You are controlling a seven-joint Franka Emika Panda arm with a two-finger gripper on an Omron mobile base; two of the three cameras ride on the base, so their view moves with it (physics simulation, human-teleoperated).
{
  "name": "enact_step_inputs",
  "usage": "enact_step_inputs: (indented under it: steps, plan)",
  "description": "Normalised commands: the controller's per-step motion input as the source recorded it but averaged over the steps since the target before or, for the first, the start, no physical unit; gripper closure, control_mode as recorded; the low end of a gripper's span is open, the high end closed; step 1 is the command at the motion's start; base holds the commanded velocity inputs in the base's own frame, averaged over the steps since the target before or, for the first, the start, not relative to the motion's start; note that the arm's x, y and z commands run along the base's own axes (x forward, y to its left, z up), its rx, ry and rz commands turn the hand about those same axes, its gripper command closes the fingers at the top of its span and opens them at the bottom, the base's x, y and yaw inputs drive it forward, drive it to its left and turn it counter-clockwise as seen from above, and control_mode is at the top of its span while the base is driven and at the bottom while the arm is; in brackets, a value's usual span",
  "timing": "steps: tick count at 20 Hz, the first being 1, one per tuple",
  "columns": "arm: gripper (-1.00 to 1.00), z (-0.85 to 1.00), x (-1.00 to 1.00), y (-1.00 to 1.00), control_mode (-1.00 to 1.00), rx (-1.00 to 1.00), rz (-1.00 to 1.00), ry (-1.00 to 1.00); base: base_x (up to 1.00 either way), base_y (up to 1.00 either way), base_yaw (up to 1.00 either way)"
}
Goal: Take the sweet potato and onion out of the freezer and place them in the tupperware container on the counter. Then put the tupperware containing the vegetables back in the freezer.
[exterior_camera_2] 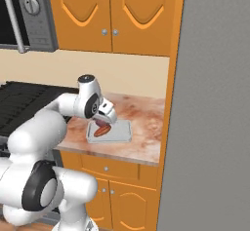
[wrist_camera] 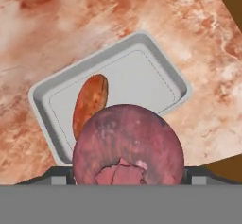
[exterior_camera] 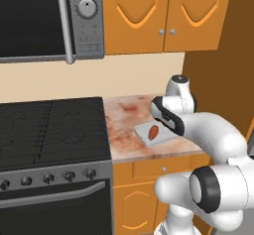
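The light grey tupperware container (wrist_camera: 142,79) lies on the marbled counter (wrist_camera: 56,24), and the orange-red sweet potato (wrist_camera: 90,102) rests inside it toward one end. My gripper (wrist_camera: 127,176) is shut on the purplish-red onion (wrist_camera: 127,142) and holds it just above the tray's near rim. From the right, the gripper (exterior_camera_2: 104,120) hangs over the tray (exterior_camera_2: 119,130) with the onion (exterior_camera_2: 101,123) above the sweet potato (exterior_camera_2: 101,131). From the left, the hand hides part of the tray (exterior_camera: 162,137); the sweet potato (exterior_camera: 154,132) shows. The grey freezer (exterior_camera_2: 215,103) stands at the right, its door face toward me.
A black stove (exterior_camera: 49,125) adjoins the counter (exterior_camera: 129,115) on the left, with a microwave (exterior_camera: 49,16) above it. Orange wall cabinets (exterior_camera_2: 112,10) hang over the counter. An orange side panel (exterior_camera_2: 168,103) separates counter and freezer.
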Motion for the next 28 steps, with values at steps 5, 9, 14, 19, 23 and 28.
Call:
enact_step_inputs:
  steps: [5,9,14,19,23,28]
  plan:
    - [1.0,-0.57,0.4,-0.15,-1.0,0.0,0.1,0.0,0.0,0.0,0.0]
    - [1.0,-0.5,0.44,-0.05,-1.0,0.0,0.07,0.0,0.0,0.0,0.0]
    - [1.0,-0.43,0.55,-0.04,-1.0,0.0,0.06,0.0,0.0,0.0,0.0]
    - [1.0,-0.39,0.38,-0.04,-1.0,0.0,0.06,0.0,0.0,0.0,0.0]
    - [-1.0,-0.38,0.08,0.0,-1.0,0.0,0.03,0.02,0.0,0.0,0.0]
    - [-1.0,-0.26,-0.07,0.0,-1.0,0.0,0.01,0.0,0.0,0.0,0.0]
